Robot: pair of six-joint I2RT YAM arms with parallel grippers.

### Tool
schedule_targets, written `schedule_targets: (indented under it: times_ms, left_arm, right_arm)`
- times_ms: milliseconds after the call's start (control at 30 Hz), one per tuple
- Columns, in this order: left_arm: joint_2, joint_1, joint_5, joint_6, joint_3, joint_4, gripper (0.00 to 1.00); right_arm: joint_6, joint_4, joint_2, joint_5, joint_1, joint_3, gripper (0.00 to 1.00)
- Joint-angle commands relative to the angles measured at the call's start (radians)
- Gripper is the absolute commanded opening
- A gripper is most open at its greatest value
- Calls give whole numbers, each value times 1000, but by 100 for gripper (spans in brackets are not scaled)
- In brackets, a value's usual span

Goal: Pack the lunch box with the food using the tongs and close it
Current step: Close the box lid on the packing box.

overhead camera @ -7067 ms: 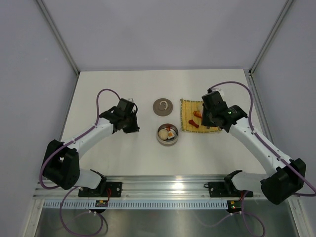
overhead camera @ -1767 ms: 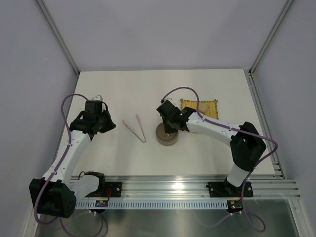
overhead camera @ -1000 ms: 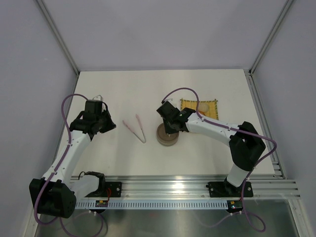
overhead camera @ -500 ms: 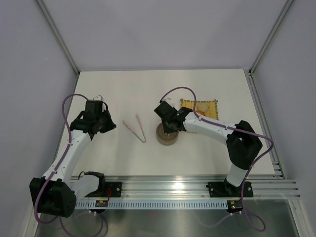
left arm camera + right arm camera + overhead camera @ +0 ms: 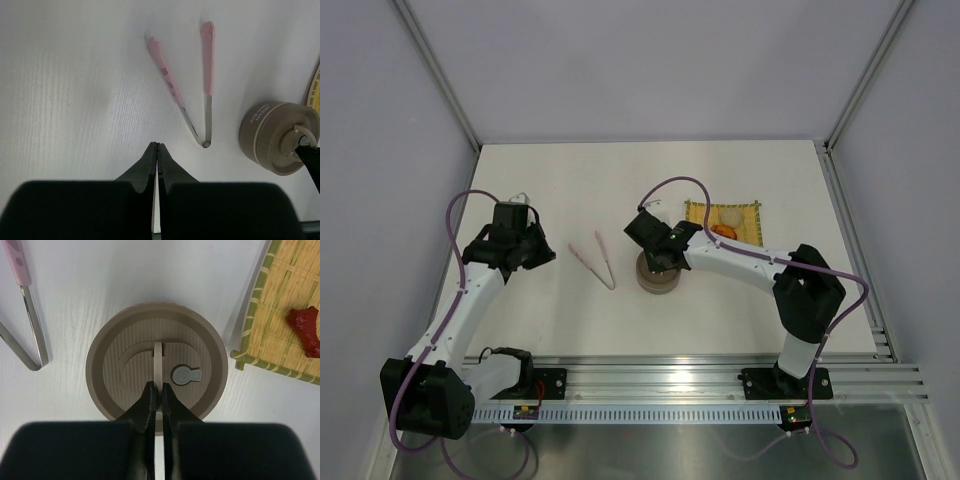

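Left arm [image 5: 460,300] folded out to the left, elbow bent, wrist tilted down. Left gripper [image 5: 156,147] fully closed, fingertips pressed together (no gap in the wrist view). Right arm [image 5: 740,262] stretched across toward centre, forearm low. Right gripper [image 5: 156,387] points down at a slant, fingers pinched in, hairline gap.

Open tabletop [image 5: 620,330] spans the lower centre of the overhead frame, free for either arm. At mid-frame the tongs [image 5: 593,259] lie between the left gripper [image 5: 157,146] and the closed lunch box [image 5: 658,285]; the right gripper [image 5: 158,386] clamps its lid, a mat [image 5: 752,215] just upper right.
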Motion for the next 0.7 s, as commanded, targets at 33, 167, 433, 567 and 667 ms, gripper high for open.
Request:
schedule_targets:
  times_ms: [33,167,433,567,667]
  left_arm:
    - [-9,6,18,4,1,39,0]
    - [-9,6,18,4,1,37,0]
    - [-19,4,21,1,-11,40,0]
    - [-19,4,24,1,-11,39,0]
    - [-23,6,22,-1,-8,39,0]
  right_arm:
    - [20,9,63,46,19,-49,0]
    - [40,20,87,105,36,-81,0]
    - [57,21,124,189,74,-99,0]
    - [60,-3,126,237,97,-89,0]
    - [63,-31,98,256,114,-76,0]
